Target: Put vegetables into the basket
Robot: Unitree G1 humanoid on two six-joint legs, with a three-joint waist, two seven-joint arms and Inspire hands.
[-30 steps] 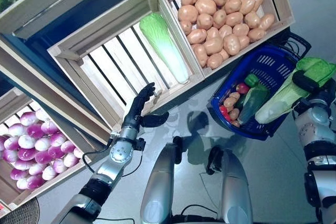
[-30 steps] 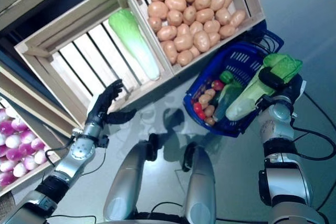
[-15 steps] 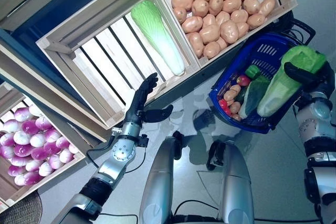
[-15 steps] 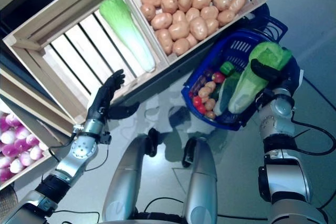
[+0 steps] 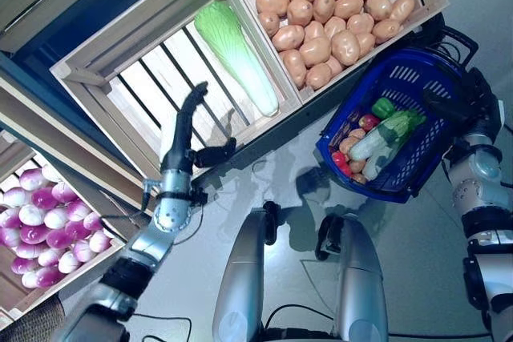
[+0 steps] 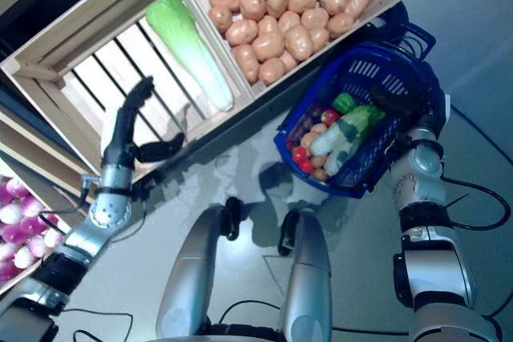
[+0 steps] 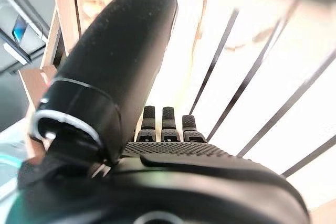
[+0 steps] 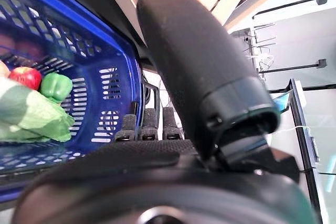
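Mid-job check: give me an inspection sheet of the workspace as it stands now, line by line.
Surface: grey floor, crates raised above it.
Job's things: blue basket holds two napa cabbages, a green pepper, a red vegetable and potatoes; a third napa cabbage lies in the slatted wooden crate.
Clutter: potato crate; purple-and-white turnips in a lower crate.
Robot hands: left robot hand open, fingers straight, over the slatted crate and clear of the cabbage; right robot hand open, empty, at the basket's far rim.
Cables: one on the floor beyond the potato crate, apart from the robot's own.
Surroundings: a wicker item by the turnip crate, a stand with metal pegs beyond the basket.
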